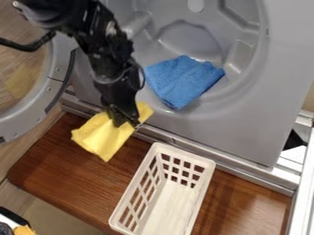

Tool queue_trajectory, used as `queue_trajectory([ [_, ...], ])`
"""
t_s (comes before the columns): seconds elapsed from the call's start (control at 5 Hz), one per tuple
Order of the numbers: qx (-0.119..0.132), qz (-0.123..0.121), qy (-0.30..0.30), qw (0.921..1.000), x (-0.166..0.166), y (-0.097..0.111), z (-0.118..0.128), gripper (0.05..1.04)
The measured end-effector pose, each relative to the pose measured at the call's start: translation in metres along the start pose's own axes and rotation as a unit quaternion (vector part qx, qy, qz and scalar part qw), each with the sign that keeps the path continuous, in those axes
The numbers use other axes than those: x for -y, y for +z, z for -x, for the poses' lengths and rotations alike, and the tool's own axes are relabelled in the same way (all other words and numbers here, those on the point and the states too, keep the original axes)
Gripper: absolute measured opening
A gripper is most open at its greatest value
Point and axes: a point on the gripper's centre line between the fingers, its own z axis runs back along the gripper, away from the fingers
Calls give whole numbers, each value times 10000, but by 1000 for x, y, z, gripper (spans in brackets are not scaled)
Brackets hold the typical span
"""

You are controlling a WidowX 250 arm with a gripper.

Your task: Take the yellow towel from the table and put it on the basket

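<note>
- Presently, the hand (126, 122) is at the yellow towel (100, 137), near the upper edge of the wooden counter (58, 167); it is closed on the cloth.
- Step in hand, as judged: carrying the gripped towel to the basket. The cloth should be kept firmly gripped, as it may slip.
- Lift: already begun, and best kept up until the hanging cloth clears the grey housing (239, 128) and the rim of the white basket (184, 153).
- Transfer: a short, level traverse toward the lower right of the view, the towel being soft and liable to swing or trail.
- Release: the cloth should be centred above the basket and lowered before letting go, lest a loose corner catch the rim or tug the basket askew.
</note>
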Motion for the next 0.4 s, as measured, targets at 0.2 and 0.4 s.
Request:
queue_trajectory([
  [0.2, 335, 276, -481, 9979, 30, 12, -19, 63],
  [0.4, 619, 595, -1110, 9901, 68, 17, -38, 63],
])
